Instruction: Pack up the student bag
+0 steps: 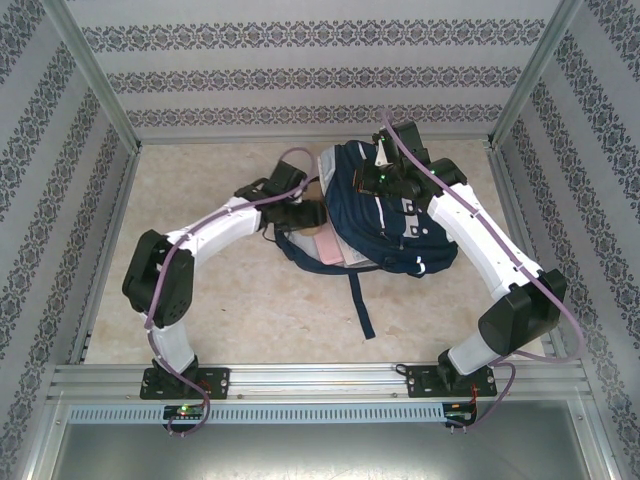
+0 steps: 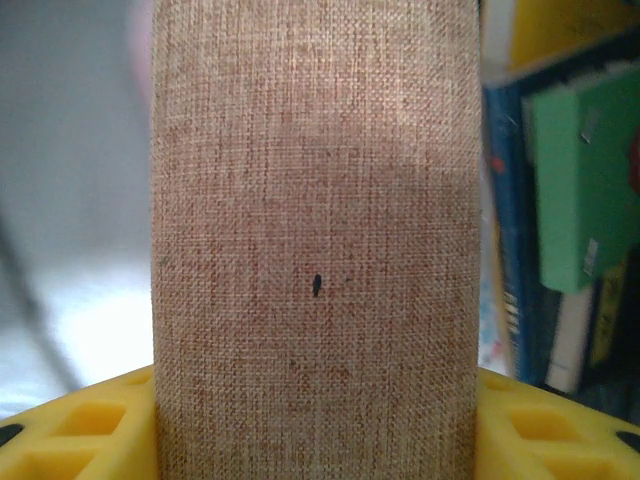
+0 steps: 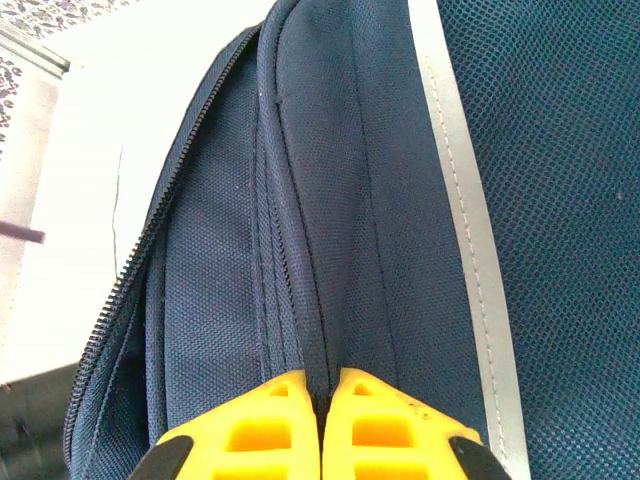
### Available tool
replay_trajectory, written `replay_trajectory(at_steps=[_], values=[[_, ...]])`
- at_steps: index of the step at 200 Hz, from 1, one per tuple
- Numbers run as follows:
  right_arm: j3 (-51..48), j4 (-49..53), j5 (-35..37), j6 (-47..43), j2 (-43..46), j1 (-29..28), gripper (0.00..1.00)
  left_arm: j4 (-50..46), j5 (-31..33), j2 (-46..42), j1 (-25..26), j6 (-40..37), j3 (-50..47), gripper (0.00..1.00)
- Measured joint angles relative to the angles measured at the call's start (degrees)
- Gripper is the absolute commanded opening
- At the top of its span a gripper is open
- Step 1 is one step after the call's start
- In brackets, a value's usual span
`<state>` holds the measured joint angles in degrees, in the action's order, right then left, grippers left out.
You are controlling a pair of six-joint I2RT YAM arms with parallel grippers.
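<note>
1. The left gripper, at the bag's left side, has its jaws part-way apart, clamped on a tan woven-cloth item. Books stand just beside it, probably already packed.
2. The student bag lies mid-table, toward the far side, and its zip looks open. A pink case sits at its near-left edge; whether it is inside cannot be told. Packing seems about midway: the tan item is not yet in and the bag is unzipped.
3. The right gripper is pinched tight on a fold of the bag's navy fabric, likely holding the opening up.
</note>
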<state>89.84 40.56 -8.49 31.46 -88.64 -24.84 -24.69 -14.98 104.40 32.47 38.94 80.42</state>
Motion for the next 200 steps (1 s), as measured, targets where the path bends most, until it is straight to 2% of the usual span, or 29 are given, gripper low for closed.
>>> replay_trajectory(at_steps=[24,79,137,200], values=[[0.0,0.0,-0.02,0.13,0.02,0.0,0.0,0.42,2.38,0.57,2.23,3.28,0.04,0.36],[-2.4,-0.42,-0.04,0.17,2.62,0.0,0.0,-0.31,9.09,1.66,1.64,6.19,-2.54,0.38],[-2.82,-0.61,-0.24,0.37,2.91,0.0,0.0,-0.07,10.95,4.66,1.64,7.06,-2.03,0.38],[-3.15,-1.01,-0.57,0.94,2.99,-0.02,0.01,0.26,10.73,3.5,2.38,6.54,-1.97,0.39]])
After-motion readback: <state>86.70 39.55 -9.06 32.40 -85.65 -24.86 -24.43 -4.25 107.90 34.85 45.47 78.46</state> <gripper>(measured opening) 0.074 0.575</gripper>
